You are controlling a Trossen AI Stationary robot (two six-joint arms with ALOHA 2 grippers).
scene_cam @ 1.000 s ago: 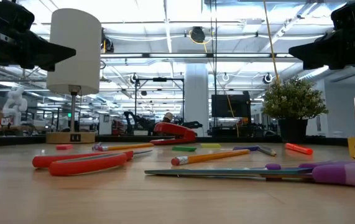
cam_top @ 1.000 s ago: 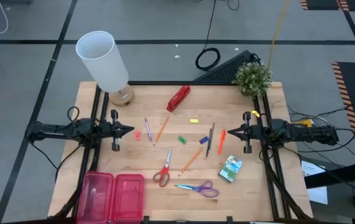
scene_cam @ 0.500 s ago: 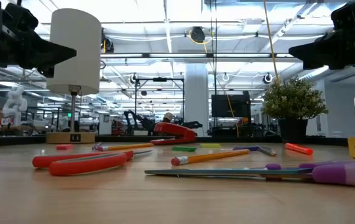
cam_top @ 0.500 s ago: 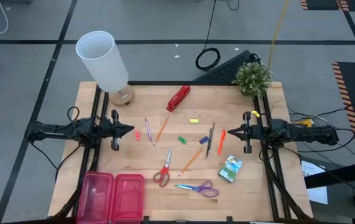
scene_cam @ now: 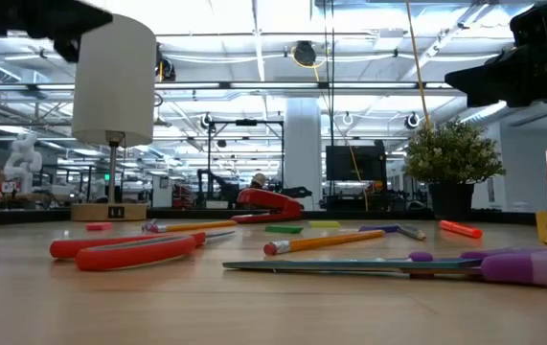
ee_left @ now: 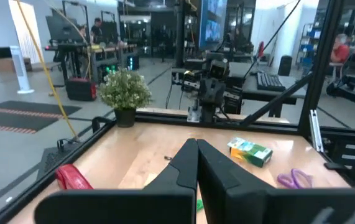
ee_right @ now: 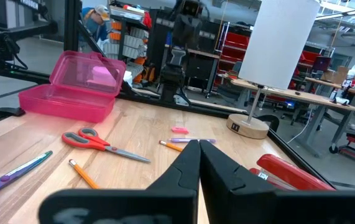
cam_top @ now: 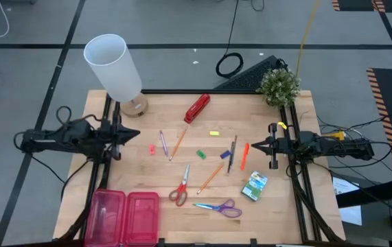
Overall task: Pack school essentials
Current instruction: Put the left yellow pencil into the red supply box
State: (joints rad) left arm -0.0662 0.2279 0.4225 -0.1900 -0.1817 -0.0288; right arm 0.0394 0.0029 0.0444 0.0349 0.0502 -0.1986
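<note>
Nothing packed yet. Red scissors lie on the worktop just right of the pink case. They're light, stiff, flat; I'd pinch at the pivot. Left pincer and right pincer both closed, empty.

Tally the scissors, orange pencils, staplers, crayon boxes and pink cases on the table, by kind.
scissors: 2
pencils: 2
stapler: 1
crayon box: 1
pink case: 1
Total: 7
</note>
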